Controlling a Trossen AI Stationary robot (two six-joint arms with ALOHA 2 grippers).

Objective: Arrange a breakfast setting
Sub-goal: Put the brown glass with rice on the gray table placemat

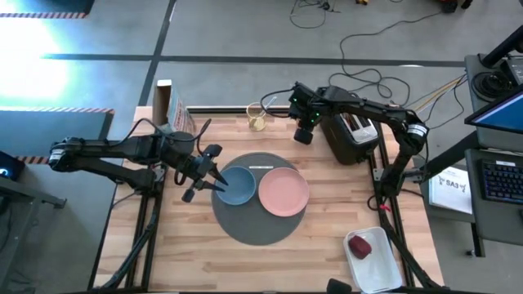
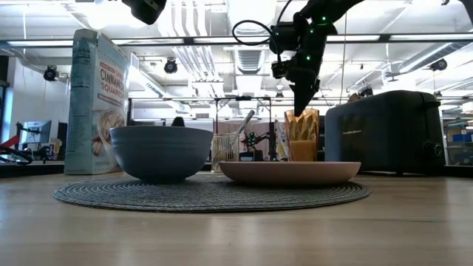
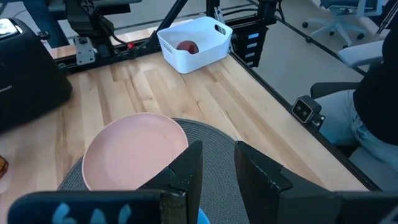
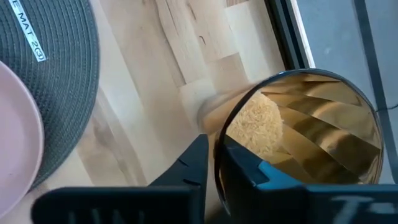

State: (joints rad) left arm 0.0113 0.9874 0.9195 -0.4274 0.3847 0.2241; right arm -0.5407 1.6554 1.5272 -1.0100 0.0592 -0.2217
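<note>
Count on the worktop [image 1: 204, 261]: 1 round dark-grey mat [image 1: 253, 224], 1 blue bowl [image 1: 238, 186], 1 pink plate [image 1: 284, 193], 1 amber tumbler [image 1: 257, 119], 1 red apple [image 1: 359, 246], 1 white tray [image 1: 384, 273], 1 black toaster [image 1: 353, 135], 1 cereal box [image 1: 178, 114]. Arms: 2.

Mat lies at worktop centre. Bowl and plate sit on it side by side, bowl on the L-arm side, plate on the R-arm side; rims just beside each other. Apple lies inside the tray, at the near R corner, well apart from the mat.

L pincer [image 1: 214, 181]: well above the bowl's L rim, tips over the rim edge. L wrist view shows its fingers [image 3: 189, 171] a narrow gap apart, nothing visible between them; plate and mat lie just beyond. Contact w/ bowl rim: none.

R pincer [image 1: 304, 131]: raised above the worktop's far side, at the tumbler. In the high view the tumbler is hidden beneath it. R wrist view shows the tumbler's rim [image 4: 298, 134] passing between the fingers [image 4: 193, 163], which stand nearly together; whether they actually clamp the rim: cannot tell. Low view shows the pincer tip directly above the tumbler [image 2: 301, 135].

Hidden or cut off: bowl mostly off-frame in L wrist view. Toaster slots hard to make out. A pale, grainy mass shows through the tumbler in the R wrist view; what it is cannot be told. Cereal box in part hidden by the L arm in the high view.
</note>
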